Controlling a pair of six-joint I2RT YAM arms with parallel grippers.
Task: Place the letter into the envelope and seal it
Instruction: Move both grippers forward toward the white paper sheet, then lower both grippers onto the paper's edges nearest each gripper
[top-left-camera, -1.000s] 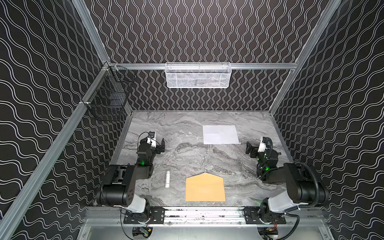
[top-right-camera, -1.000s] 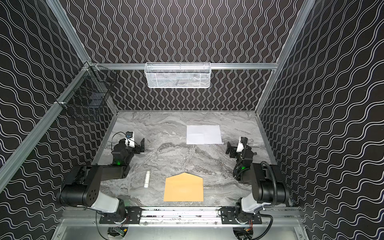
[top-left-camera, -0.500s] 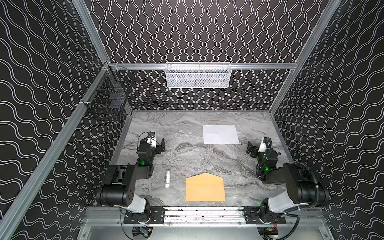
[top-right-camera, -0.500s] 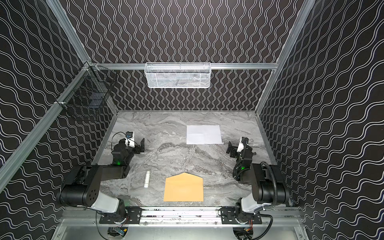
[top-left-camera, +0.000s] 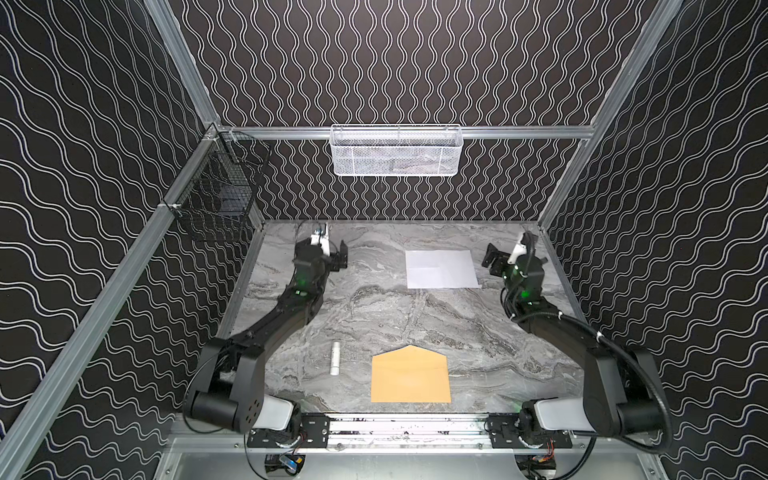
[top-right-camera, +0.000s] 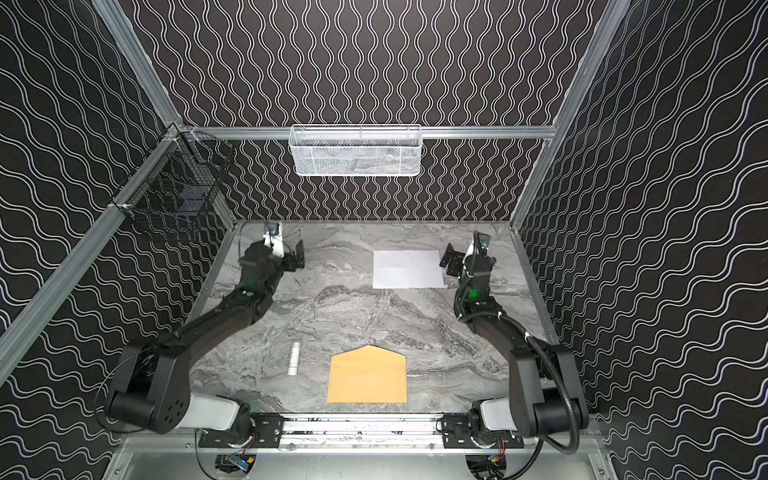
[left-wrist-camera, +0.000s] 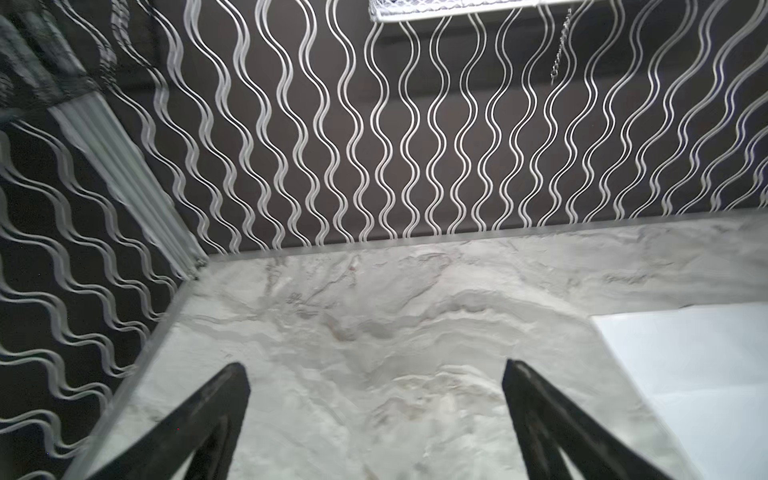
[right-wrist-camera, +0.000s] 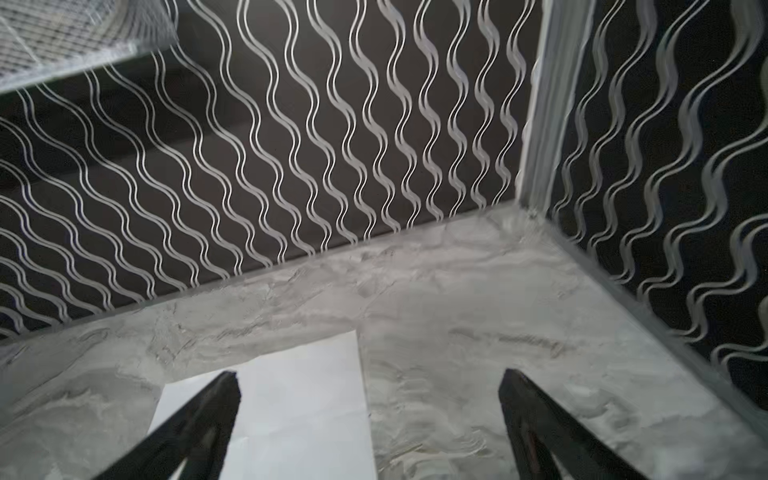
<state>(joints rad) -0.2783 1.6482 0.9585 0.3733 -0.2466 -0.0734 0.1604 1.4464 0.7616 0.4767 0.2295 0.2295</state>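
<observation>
The envelope lies flat at the table's near edge, flap open, with a cylinder just left of it. Farther back the letter lies flat, the right gripper beside it and the left gripper well apart, both spread and empty.

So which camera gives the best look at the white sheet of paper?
A top view. In both top views the letter lies whole and flat, all four edges visible. The left wrist view catches only a part at the picture's edge; the right wrist view shows both far corners, the near part cut off.
</observation>
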